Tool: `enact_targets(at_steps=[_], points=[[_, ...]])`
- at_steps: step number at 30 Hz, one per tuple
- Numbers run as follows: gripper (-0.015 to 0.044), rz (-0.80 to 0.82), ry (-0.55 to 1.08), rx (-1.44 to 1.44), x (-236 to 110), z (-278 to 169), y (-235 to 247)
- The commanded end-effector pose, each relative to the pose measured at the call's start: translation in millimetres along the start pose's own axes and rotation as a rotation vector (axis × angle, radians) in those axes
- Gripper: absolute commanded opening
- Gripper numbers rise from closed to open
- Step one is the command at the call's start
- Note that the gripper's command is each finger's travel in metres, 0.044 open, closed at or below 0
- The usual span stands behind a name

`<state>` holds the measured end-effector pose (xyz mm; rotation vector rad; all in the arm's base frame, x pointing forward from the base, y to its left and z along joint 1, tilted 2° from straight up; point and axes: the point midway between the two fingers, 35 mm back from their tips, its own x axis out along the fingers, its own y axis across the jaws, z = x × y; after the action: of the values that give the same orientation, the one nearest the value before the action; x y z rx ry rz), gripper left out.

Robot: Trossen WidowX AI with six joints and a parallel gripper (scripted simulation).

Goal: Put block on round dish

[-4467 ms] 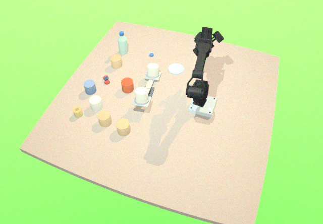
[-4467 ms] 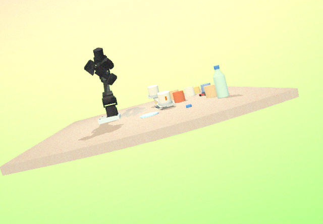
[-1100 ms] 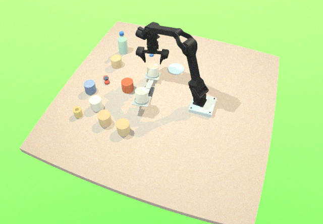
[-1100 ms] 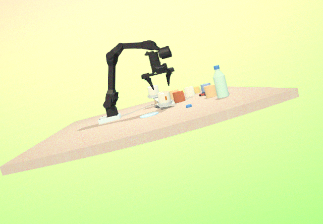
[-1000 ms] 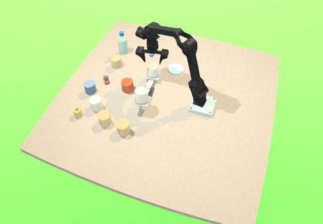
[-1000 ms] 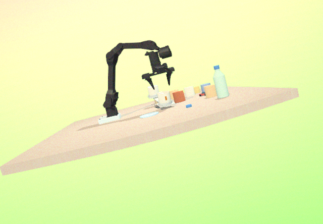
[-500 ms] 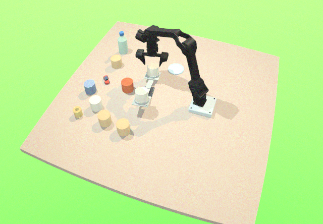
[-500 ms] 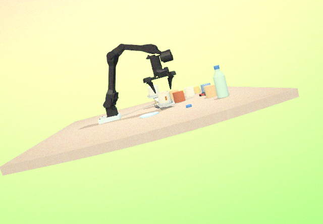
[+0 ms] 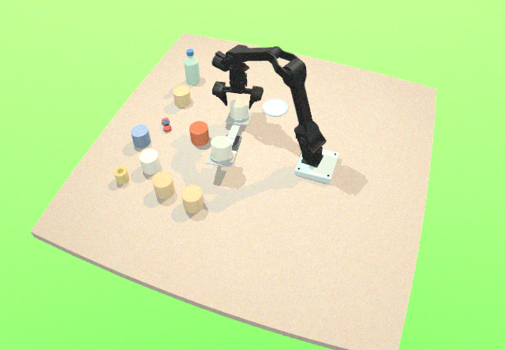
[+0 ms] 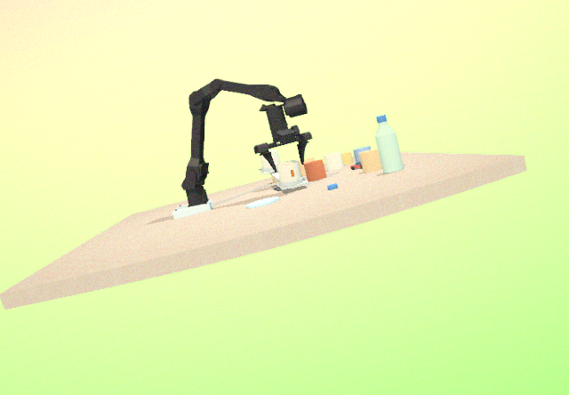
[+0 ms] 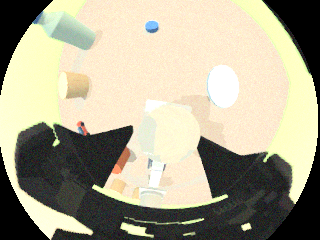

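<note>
Orange cylinder (image 9: 199, 132) and white dish flank the balance (image 9: 233, 135)

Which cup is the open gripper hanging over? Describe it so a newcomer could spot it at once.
Start at the black arm and follow it to its open gripper. Below stands a pale cup on the balance. It is the one nearer the round white dish; its twin stands beside the orange cylinder.

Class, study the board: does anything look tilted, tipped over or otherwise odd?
The balance sits askew: in the exterior view the cup nearer that camera rides lower than the other cup. A loose blue cap lies alone on the board. Everything else stands upright, and the open end effector hangs above one cup.
</note>
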<state>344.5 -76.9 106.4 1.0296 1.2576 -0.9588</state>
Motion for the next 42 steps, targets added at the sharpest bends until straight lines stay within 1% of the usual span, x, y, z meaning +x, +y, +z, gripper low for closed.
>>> enact_targets(at_steps=[1, 14, 17, 25, 36, 37, 42], points=[[0.044, -0.009, 0.001, 0.004, 8.6, -0.4, -1.9], [0.044, -0.009, 0.002, 0.005, 26.9, -1.2, -3.5], [0.0361, -0.009, 0.002, 0.005, 26.9, -1.2, -3.5], [0.0308, -0.009, 0.002, 0.005, 26.9, -1.2, -3.5], [0.0019, -0.009, 0.002, 0.005, 17.5, -0.1, -1.3], [0.0, -0.009, 0.001, 0.005, 16.3, 0.1, -1.1], [0.0, -0.009, 0.001, 0.005, 9.9, 0.7, 0.2]])
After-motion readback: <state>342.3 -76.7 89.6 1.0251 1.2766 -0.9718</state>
